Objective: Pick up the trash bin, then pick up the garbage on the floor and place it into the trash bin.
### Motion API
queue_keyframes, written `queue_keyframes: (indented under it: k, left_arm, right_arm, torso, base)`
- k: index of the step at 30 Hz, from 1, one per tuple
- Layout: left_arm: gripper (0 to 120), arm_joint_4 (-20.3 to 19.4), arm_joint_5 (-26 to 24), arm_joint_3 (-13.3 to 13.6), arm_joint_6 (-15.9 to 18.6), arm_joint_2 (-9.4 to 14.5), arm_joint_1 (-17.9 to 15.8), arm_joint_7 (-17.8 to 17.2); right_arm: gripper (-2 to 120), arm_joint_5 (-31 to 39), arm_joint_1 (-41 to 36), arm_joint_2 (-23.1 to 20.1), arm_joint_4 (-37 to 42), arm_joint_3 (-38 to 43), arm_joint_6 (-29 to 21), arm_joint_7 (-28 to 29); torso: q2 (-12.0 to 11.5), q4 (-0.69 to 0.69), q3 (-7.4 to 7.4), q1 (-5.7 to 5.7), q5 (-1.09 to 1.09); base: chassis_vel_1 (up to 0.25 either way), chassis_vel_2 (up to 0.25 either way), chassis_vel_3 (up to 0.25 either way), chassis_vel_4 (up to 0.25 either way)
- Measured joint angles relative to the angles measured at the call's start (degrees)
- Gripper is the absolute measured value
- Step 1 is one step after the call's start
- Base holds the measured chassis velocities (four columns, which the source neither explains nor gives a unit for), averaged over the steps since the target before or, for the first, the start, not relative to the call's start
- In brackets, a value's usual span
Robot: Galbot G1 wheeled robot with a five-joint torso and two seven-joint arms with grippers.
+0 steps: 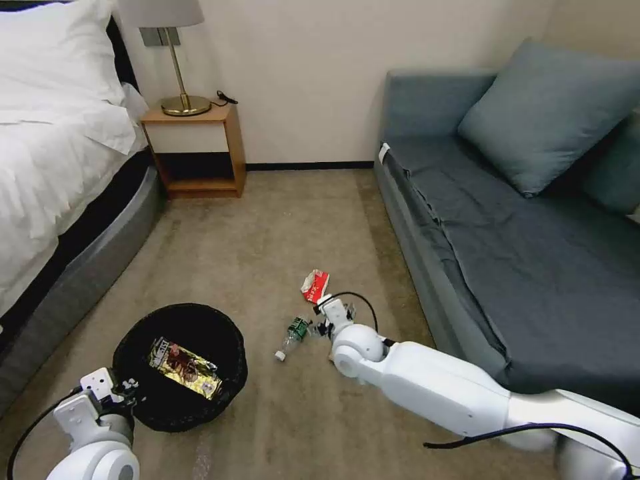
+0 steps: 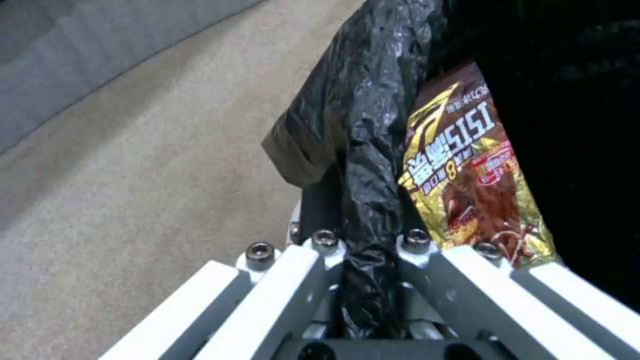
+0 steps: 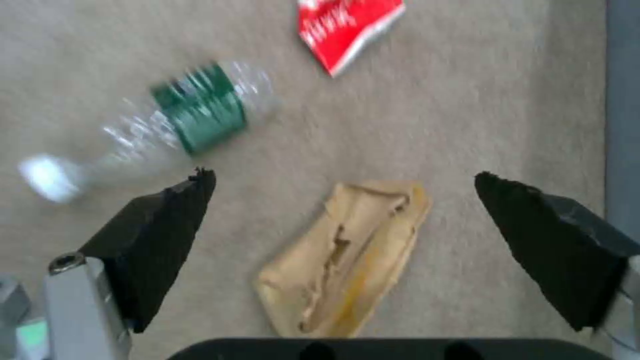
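The trash bin (image 1: 179, 365), round with a black bag liner, sits on the carpet at the lower left. A gold-brown snack wrapper (image 1: 185, 367) lies inside it, seen close as the wrapper (image 2: 470, 175). My left gripper (image 1: 123, 390) is shut on the bin's rim (image 2: 363, 165). On the floor lie a red-and-white packet (image 1: 315, 285), a clear bottle with a green label (image 1: 293, 335) and a tan paper bag (image 3: 347, 255). My right gripper (image 3: 343, 187) hangs open just above the tan bag, one finger to each side of it, with the bottle (image 3: 167, 122) and packet (image 3: 347, 27) beyond.
A grey sofa (image 1: 507, 233) runs along the right, close to my right arm. A bed (image 1: 60, 167) stands at the left, and a wooden nightstand (image 1: 197, 150) with a lamp at the back wall. Open carpet lies between them.
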Motion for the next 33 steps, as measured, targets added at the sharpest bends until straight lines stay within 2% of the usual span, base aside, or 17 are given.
queue_keyframes:
  k: [5, 7, 11, 17, 20, 21, 23, 25, 26, 29, 32, 33]
  left_arm:
    - [2, -0.1, 0.1, -0.2, -0.2, -0.1, 0.2, 0.2]
    - [2, -0.3, 0.1, -0.5, -0.4, -0.2, 0.6, 0.3]
    - [2, -0.6, 0.2, -0.7, -0.5, -0.3, 1.0, 0.4]
    - [2, -0.9, 0.2, -0.9, -0.7, -0.3, 1.2, 0.4]
    - [2, -1.0, 0.4, -1.0, -0.9, -0.3, 1.2, 0.4]
    - [2, -1.0, 0.4, -1.0, -0.9, -0.3, 1.2, 0.4]
    - [2, -1.0, 0.4, -1.2, -1.0, -0.3, 1.2, 0.4]
    - [2, -1.1, 0.4, -1.2, -1.0, -0.3, 1.2, 0.4]
    - [2, -1.0, 0.4, -1.2, -1.1, -0.3, 1.2, 0.4]
    - [2, -0.9, 0.4, -1.2, -1.1, -0.2, 1.1, 0.4]
    - [2, -0.6, 0.5, -1.2, -1.2, -0.2, 1.0, 0.4]
    - [2, -0.6, 0.5, -1.2, -1.2, -0.2, 1.0, 0.4]
  right_arm:
    - [98, -1.5, -0.1, 1.8, -5.2, -0.5, 0.0, -1.2]
    - [97, -2.8, -0.6, 3.3, -10.1, -0.8, 0.5, -2.6]
    - [90, -4.9, -1.1, 4.2, -14.1, -0.7, 1.3, -4.2]
    - [86, -6.8, -1.7, 5.0, -17.7, -0.6, 2.2, -5.9]
    - [75, -8.3, -2.2, 5.5, -19.4, -0.6, 3.1, -6.9]
    - [75, -8.3, -2.2, 5.5, -19.4, -0.6, 3.1, -6.9]
    - [63, -9.0, -2.6, 5.6, -20.0, -0.6, 3.5, -7.5]
    - [62, -9.2, -2.7, 5.7, -20.1, -0.6, 3.5, -7.5]
    - [52, -9.5, -2.8, 5.8, -20.3, -0.7, 3.8, -7.7]
    - [46, -9.7, -2.9, 5.9, -20.4, -0.8, 3.9, -7.8]
    - [32, -10.0, -3.0, 5.9, -20.5, -1.0, 4.3, -8.0]
    - [32, -10.0, -3.0, 5.9, -20.5, -1.0, 4.3, -8.0]
  torso:
    - [0.0, 0.00, 0.00, 0.00, 0.00]
    - [0.0, 0.00, 0.00, 0.00, 0.00]
    - [0.0, 0.00, 0.00, 0.00, 0.00]
    - [0.0, 0.00, 0.00, 0.00, 0.00]
    - [0.0, 0.00, 0.00, 0.00, 0.01]
    - [0.0, 0.00, 0.00, 0.00, 0.01]
    - [0.0, 0.00, 0.00, 0.00, 0.01]
    - [0.0, 0.00, 0.00, 0.00, 0.01]
    - [0.0, 0.00, 0.00, 0.00, 0.00]
    - [0.0, 0.00, 0.00, 0.00, 0.00]
    - [0.0, 0.00, 0.00, 0.00, 0.00]
    - [0.0, 0.00, 0.00, 0.00, 0.00]
  base:
    - [0.000, 0.000, 0.000, 0.000]
    - [0.000, 0.000, 0.000, 0.000]
    - [0.000, 0.000, 0.000, 0.000]
    - [0.000, 0.000, 0.000, 0.000]
    - [0.000, 0.000, 0.000, 0.000]
    - [0.000, 0.000, 0.000, 0.000]
    - [0.000, 0.000, 0.000, 0.000]
    - [0.000, 0.000, 0.000, 0.000]
    - [0.000, 0.000, 0.000, 0.000]
    - [0.000, 0.000, 0.000, 0.000]
    - [0.000, 0.000, 0.000, 0.000]
    - [0.000, 0.000, 0.000, 0.000]
